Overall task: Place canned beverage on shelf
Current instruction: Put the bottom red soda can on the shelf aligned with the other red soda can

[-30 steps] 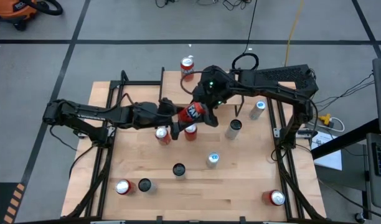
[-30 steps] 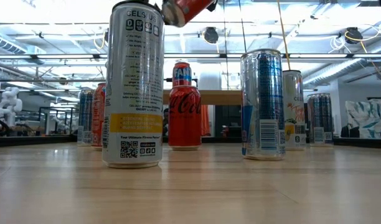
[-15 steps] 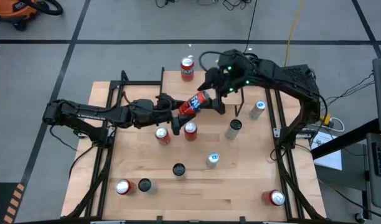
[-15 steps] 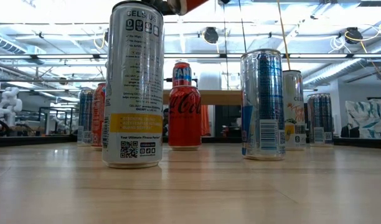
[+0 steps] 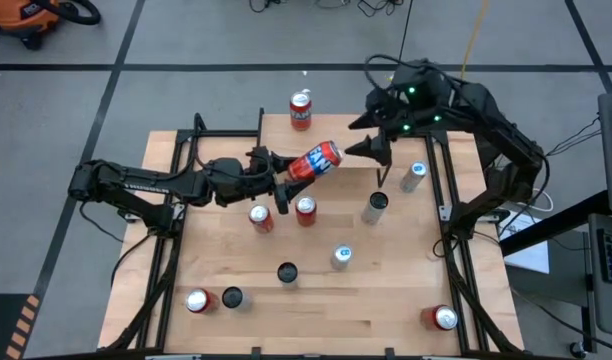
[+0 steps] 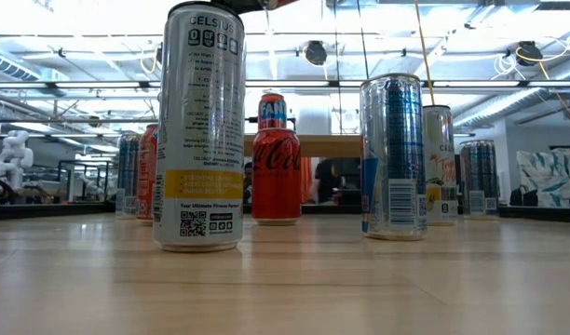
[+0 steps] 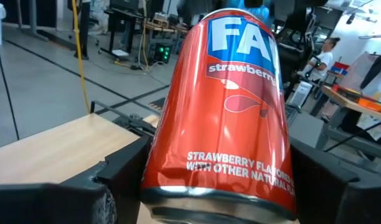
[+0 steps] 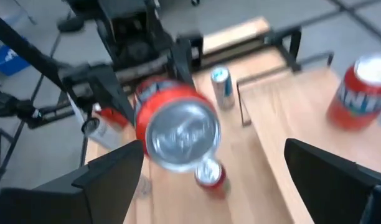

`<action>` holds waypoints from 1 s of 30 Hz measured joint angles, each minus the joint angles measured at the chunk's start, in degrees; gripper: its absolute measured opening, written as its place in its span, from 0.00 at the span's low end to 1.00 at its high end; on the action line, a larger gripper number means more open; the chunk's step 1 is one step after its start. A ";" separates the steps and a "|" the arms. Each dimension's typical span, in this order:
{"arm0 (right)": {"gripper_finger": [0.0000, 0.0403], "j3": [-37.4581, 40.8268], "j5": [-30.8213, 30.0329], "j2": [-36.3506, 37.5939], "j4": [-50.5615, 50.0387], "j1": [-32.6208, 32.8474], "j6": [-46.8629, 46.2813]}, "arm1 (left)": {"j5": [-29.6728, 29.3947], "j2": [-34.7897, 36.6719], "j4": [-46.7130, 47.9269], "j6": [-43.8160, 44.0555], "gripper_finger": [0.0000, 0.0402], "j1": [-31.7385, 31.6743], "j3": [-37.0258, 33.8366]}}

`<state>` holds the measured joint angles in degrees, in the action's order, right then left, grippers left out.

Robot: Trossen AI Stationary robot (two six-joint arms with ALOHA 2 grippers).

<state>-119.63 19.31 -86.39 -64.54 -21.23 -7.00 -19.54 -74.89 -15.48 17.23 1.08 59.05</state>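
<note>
Strawberry can [image 5: 314, 163] gripped in left end effector [image 5: 284, 178], tilted, above tabletop [image 5: 386, 290]. Right end effector [image 5: 371, 148] open, empty, just beyond can's top. Shelf [image 5: 286, 135] directly behind left end effector, one red can [image 5: 301, 109] on it.

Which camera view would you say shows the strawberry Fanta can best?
The left wrist view: the strawberry Fanta can fills it, label readable, held in the left pincer. The high view shows it small and tilted; the right wrist view, only its blurred top.

Right pincer [image 5: 374, 150] released strawberry can [image 5: 314, 162], withdrew; left pincer [image 5: 284, 180] now holds it alone.
</note>
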 joint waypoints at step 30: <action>0.91 28.29 -6.07 2.02 66.65 5.50 -28.63 | -15.00 0.04 -23.46 -16.63 0.74 0.00 0.09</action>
<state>-91.35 13.24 -84.37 2.12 -15.73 -35.63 -34.54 -74.85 -38.94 0.60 1.08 59.13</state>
